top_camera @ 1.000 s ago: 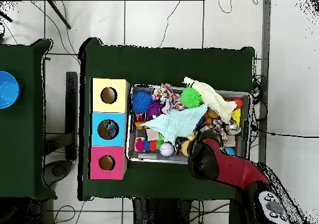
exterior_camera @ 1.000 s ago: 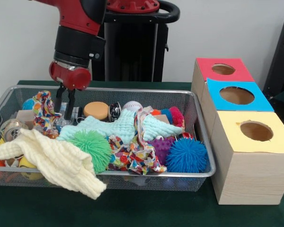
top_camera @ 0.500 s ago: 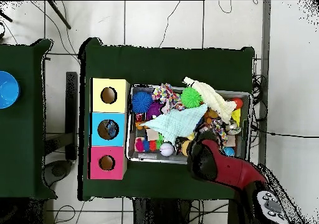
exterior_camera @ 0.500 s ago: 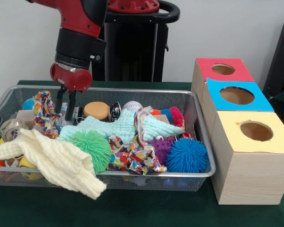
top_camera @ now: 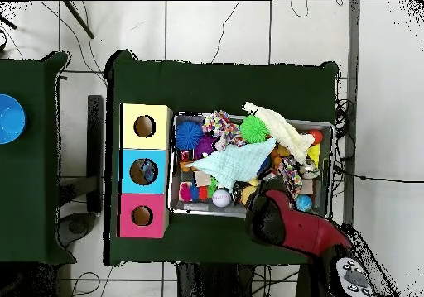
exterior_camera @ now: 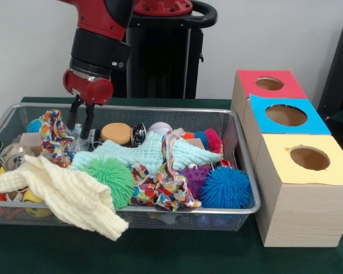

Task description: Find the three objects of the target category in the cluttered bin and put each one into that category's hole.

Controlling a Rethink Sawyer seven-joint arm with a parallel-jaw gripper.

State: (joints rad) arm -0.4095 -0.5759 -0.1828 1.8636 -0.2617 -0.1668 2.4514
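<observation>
Green table [exterior_camera: 160, 257], cloths [exterior_camera: 143, 153] over bin [exterior_camera: 228, 123] clutter

Gripper moves level over the bin's far-left corner

In the front view the gripper [exterior_camera: 81, 121] sits as high as a second ago, its tips still near the wire bin [exterior_camera: 160, 109] rim, and it carries nothing. In the overhead view the red arm [top_camera: 286, 223] draws back toward the robot's base, uncovering a small blue ball [top_camera: 304, 203] in the bin.
</observation>
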